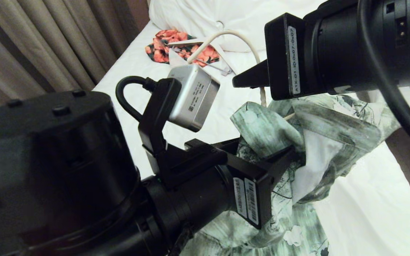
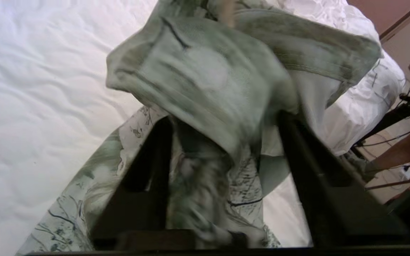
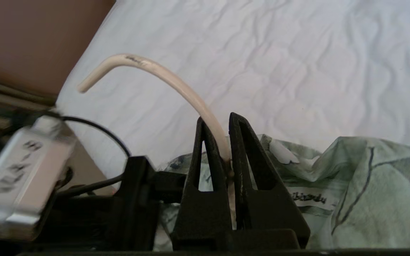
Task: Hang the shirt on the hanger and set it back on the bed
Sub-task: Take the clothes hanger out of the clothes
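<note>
The green-and-white shirt (image 1: 319,124) lies bunched on the bed (image 1: 361,202), with its collar and label (image 3: 308,197) turned up. My left gripper (image 1: 267,145) is open at the shirt's collar end. Loose, blurred cloth (image 2: 205,81) hangs between its spread fingers (image 2: 299,156). My right gripper (image 3: 217,117) hovers above the shirt, shut on the neck of the cream wire hanger (image 3: 162,73). The hanger's hook (image 1: 233,33) curves up and away from that gripper (image 1: 240,81). The rest of the hanger is hidden under the shirt.
An orange-and-black floral garment (image 1: 176,46) with a white hanger lies farther up the bed, near the pillow (image 1: 226,14). Curtains (image 1: 30,42) hang along the left. A person's limb (image 2: 404,149) and cables show past the bed's right edge.
</note>
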Motion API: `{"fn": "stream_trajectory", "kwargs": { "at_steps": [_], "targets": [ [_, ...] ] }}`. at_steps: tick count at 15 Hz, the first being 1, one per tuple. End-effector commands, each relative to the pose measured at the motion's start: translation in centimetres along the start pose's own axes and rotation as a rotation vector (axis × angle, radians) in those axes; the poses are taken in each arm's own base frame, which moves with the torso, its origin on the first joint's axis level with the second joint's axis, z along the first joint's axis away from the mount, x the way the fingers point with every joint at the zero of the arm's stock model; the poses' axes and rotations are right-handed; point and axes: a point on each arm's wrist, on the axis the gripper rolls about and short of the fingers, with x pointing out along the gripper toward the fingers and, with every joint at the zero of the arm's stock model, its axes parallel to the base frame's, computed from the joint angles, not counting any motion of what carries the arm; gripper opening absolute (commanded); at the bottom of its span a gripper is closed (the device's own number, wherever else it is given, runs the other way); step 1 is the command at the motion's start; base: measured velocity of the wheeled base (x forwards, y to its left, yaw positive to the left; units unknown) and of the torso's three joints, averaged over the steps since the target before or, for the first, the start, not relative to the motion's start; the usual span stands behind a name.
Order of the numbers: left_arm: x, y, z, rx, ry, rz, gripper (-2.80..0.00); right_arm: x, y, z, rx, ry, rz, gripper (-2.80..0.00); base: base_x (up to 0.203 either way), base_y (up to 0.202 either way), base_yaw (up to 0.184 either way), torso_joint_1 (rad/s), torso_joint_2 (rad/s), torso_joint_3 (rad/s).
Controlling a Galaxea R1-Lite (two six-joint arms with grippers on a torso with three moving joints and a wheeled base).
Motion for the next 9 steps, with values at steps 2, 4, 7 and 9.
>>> {"fn": "stream_trajectory", "kwargs": {
  "at_steps": [2,4,7,9],
  "targets": [
    [-0.7,0.3,0.6,0.014,-0.021,0.003,0.0,-0.1,-0.8,0.2,0.007,-0.01,-0.041,-2.8,0.0,0.0,0.0,0.0,0.0,0.0],
    [-1.4,1.2,1.3,0.02,-0.046,0.008,0.0,0.0,-1.5,0.4,0.012,-0.017,-0.068,-2.8,0.0,0.0,0.0,0.0,0.0,0.0],
    [-2.2,2.7,2.4,0.021,-0.079,-0.009,0.0,-0.7,-2.6,1.0,0.006,-0.041,-0.104,-2.8,0.0,0.0,0.0,0.0,0.0,0.0],
    [-2.6,3.3,3.2,0.021,-0.109,0.011,0.0,-1.0,-3.6,1.3,0.002,-0.054,-0.137,-2.8,0.0,0.0,0.0,0.0,0.0,0.0]
  ]
}}
